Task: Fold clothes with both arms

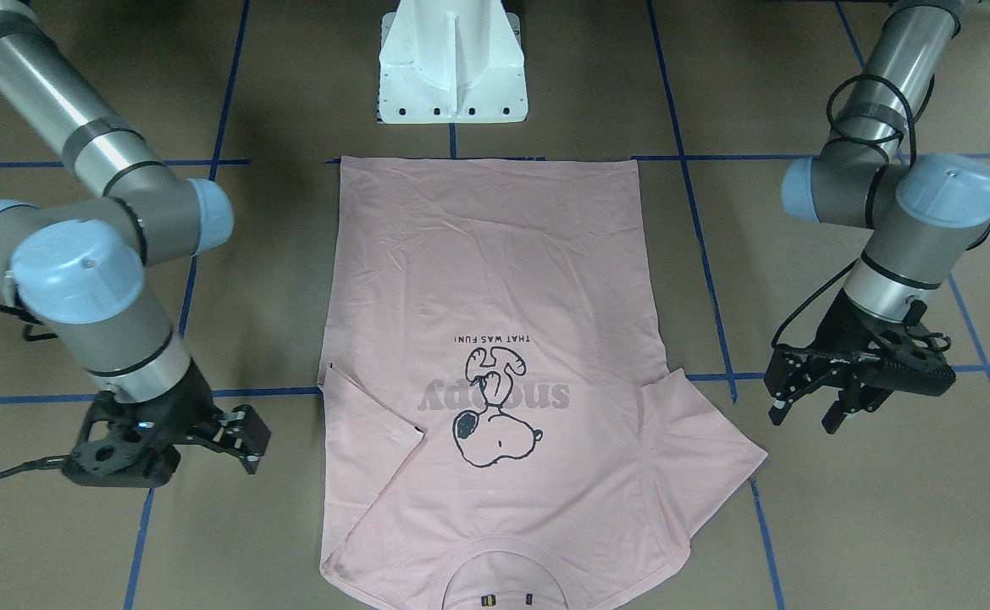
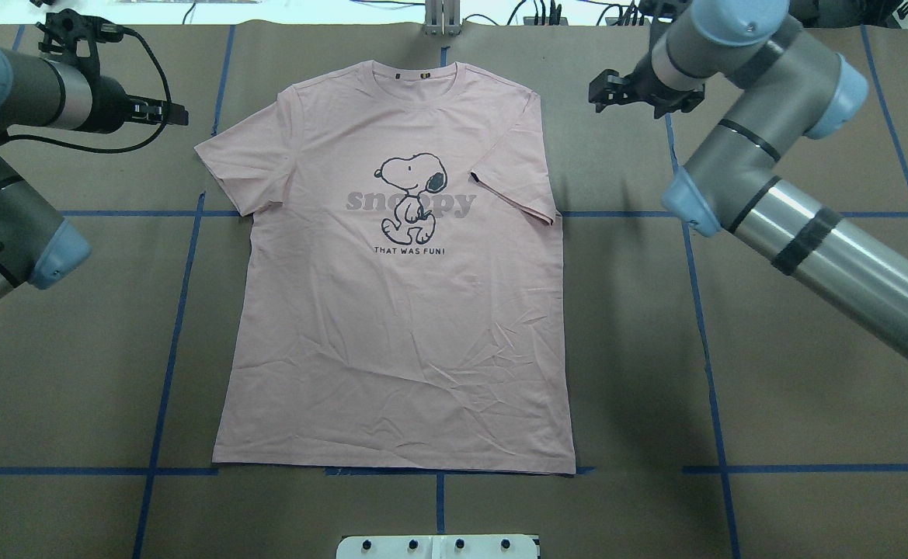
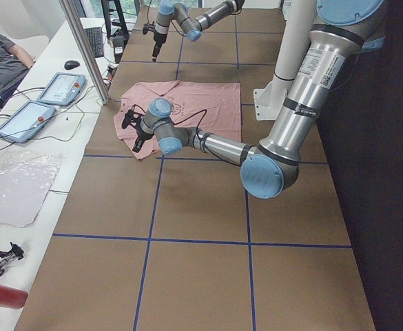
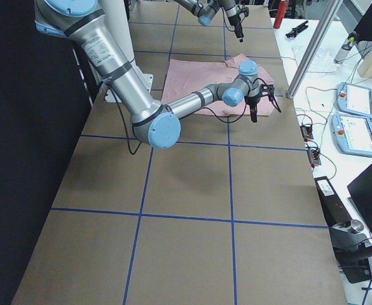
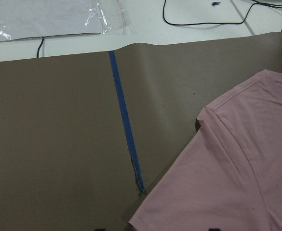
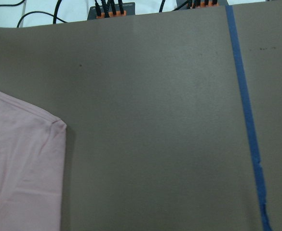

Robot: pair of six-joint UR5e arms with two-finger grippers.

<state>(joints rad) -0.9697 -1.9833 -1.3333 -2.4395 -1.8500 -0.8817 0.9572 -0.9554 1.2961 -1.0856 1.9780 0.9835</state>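
exterior front-facing: my left tool (image 1: 806, 413) hangs wide open and empty, near the spread sleeve of the pink t-shirt (image 1: 495, 280), which lies flat, print up, on the table (image 1: 842, 525). my right tool (image 1: 240, 440) hovers open, touching nothing.

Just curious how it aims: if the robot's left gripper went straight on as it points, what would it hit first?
The left gripper points down, so probably the outer edge of the T-shirt sleeve, or the brown paper right beside it; depth is unclear.
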